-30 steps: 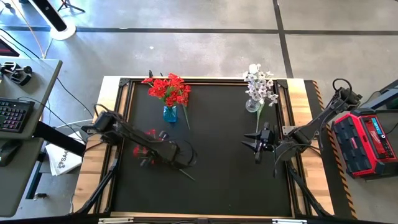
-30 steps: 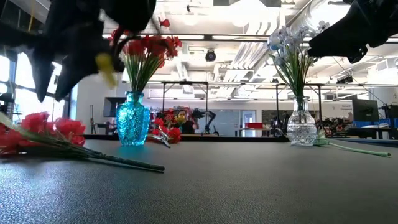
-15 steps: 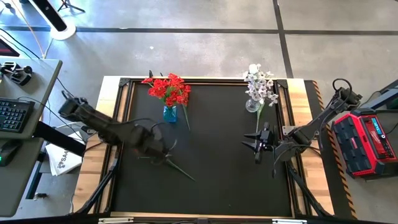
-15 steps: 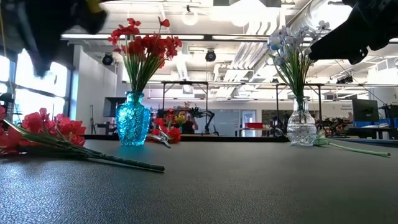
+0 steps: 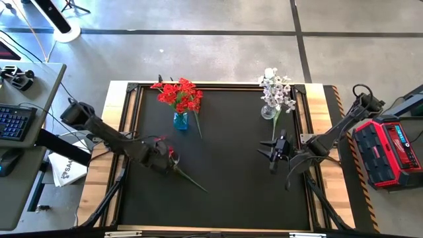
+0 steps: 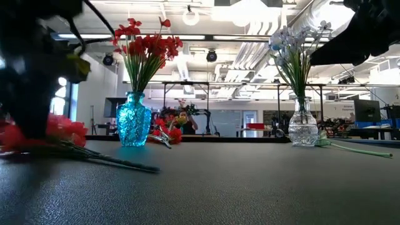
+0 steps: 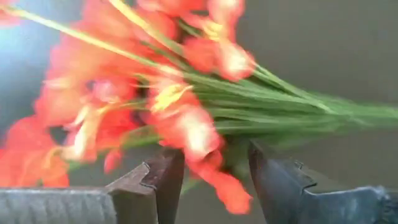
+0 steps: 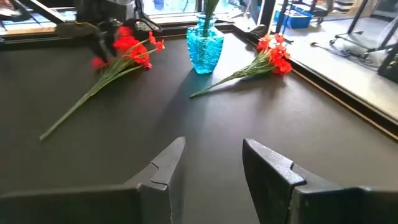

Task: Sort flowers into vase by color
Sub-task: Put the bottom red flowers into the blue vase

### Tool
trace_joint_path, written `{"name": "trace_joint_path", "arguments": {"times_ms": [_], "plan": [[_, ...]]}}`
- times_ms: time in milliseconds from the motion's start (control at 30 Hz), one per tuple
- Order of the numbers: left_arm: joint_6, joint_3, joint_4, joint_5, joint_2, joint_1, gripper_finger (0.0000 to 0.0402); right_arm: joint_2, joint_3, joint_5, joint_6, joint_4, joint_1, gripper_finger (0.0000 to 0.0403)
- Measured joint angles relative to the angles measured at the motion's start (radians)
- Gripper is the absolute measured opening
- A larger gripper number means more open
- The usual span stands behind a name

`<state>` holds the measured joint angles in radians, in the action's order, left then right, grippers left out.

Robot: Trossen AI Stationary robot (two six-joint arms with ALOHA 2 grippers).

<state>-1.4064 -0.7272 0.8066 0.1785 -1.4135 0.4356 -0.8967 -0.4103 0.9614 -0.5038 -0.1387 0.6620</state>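
A red-blossomed sprig (image 5: 185,173) lies flat on the black mat, its blossoms toward the left and its stem running toward the near right. My left gripper (image 5: 162,158) is low over its blossom end, open, with one finger on each side of the red blossoms (image 7: 186,118). A blue vase (image 5: 180,120) at the far left holds red flowers. A clear vase (image 5: 268,111) at the far right holds white ones. My right gripper (image 5: 273,158) hovers open above the mat's right part (image 8: 208,162). My left gripper comes at the red sprig's blossom end (image 7: 214,177) from above, its fingers (image 7: 163,180) astride the cluster and across the stems. I cannot tell whether they touch the petals. The sprig lies on the mat.
A second red sprig (image 8: 270,56) lies on the mat beside the blue vase. A white sprig's green stem (image 6: 356,149) lies by the clear vase. The mat has a raised black frame (image 5: 135,99) and wooden borders. The middle of the mat (image 5: 231,165) is bare.
My left gripper rose from above the lying red sprig, then came back down onto its blossom end, while the arm's elbow swung out toward the table's left edge. The sprig stays lying on the mat.
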Motion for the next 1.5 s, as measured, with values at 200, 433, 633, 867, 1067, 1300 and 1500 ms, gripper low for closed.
{"name": "trace_joint_path", "arguments": {"times_ms": [200,433,633,867,1067,1300,1500], "plan": [[0.293,-0.082,0.349,0.264,0.005,-0.164,0.015,-0.001,0.0,0.005,-0.013,0.005,0.0,0.013],[0.255,-0.246,0.564,0.447,0.028,-0.177,0.0147,-0.001,0.0,0.001,-0.061,0.007,0.0,0.013],[0.142,-0.249,0.392,0.364,0.033,-0.025,0.0147,-0.001,0.0,0.0,-0.075,0.006,0.0,0.013],[-0.184,-0.249,0.237,0.363,-0.05,0.146,0.0147,-0.001,0.0,0.0,-0.065,0.006,0.0,0.013],[-0.291,-0.248,0.266,0.267,-0.125,0.149,0.0153,-0.001,0.0,0.019,-0.011,0.005,0.0,0.013],[-0.242,-0.248,0.252,0.215,-0.144,0.075,0.0205,-0.001,0.0,0.034,-0.01,-0.001,-0.001,0.013],[-0.157,-0.196,0.113,0.132,-0.144,0.013,0.0222,-0.001,0.0,0.034,-0.008,-0.01,0.0,0.013]]}}
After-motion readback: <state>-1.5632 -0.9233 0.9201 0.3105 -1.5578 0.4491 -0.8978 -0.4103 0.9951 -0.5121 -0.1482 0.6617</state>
